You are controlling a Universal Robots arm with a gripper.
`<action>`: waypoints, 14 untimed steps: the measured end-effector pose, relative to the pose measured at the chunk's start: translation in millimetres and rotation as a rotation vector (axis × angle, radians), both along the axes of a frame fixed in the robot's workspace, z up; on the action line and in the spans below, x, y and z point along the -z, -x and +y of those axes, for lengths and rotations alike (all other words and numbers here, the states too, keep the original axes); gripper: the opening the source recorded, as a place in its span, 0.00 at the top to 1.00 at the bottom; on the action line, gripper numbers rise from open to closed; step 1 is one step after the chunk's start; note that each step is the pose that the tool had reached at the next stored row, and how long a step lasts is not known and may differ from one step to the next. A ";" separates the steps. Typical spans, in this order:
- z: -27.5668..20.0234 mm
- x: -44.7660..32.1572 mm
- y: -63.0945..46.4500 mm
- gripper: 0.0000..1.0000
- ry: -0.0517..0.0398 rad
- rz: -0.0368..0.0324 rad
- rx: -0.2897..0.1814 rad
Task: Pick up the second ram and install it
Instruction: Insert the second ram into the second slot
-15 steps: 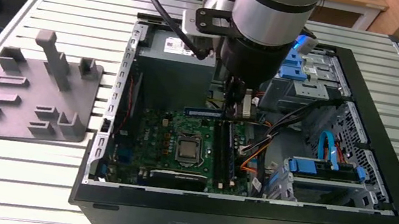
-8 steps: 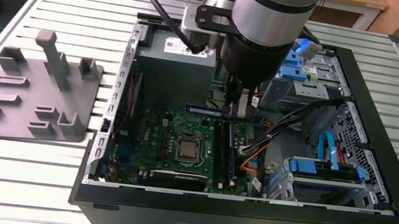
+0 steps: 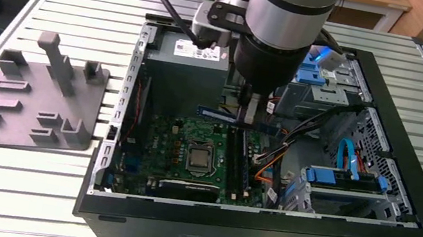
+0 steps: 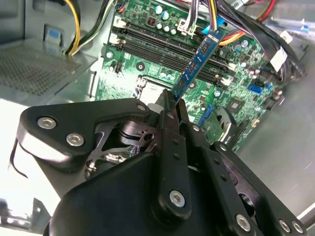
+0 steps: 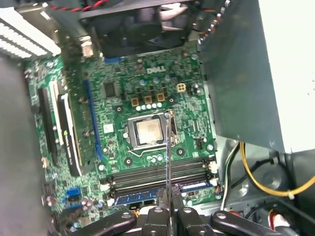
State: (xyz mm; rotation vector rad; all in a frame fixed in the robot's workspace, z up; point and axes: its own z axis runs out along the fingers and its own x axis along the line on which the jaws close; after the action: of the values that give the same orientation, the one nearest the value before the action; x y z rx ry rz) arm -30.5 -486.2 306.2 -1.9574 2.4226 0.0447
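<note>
You've got the PC case (image 3: 261, 232) on the table (image 3: 8, 187), w/ the moulded block (image 3: 31, 103) beside it on the exterior view's left. Inside, the second ram (image 3: 217, 113) hangs pinched in the gripper (image 3: 247, 121), above the mobo (image 3: 172, 144) & over its slots (image 5: 142, 177).

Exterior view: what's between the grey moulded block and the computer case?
Just a narrow strip of bare slatted table. The grey moulded block and computer case stand apart, seen in the exterior view.
</note>
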 end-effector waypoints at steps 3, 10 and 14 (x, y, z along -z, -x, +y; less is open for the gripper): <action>0.0 0.3 0.0 0.86 0.0000 0.0000 0.053; 0.0 0.8 0.0 0.86 0.0000 0.0000 0.164; 0.0 1.0 0.0 0.86 0.0000 -0.0001 0.218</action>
State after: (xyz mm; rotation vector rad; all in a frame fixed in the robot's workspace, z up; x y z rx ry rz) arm -30.5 -486.2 305.2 -1.6803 2.6188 0.0399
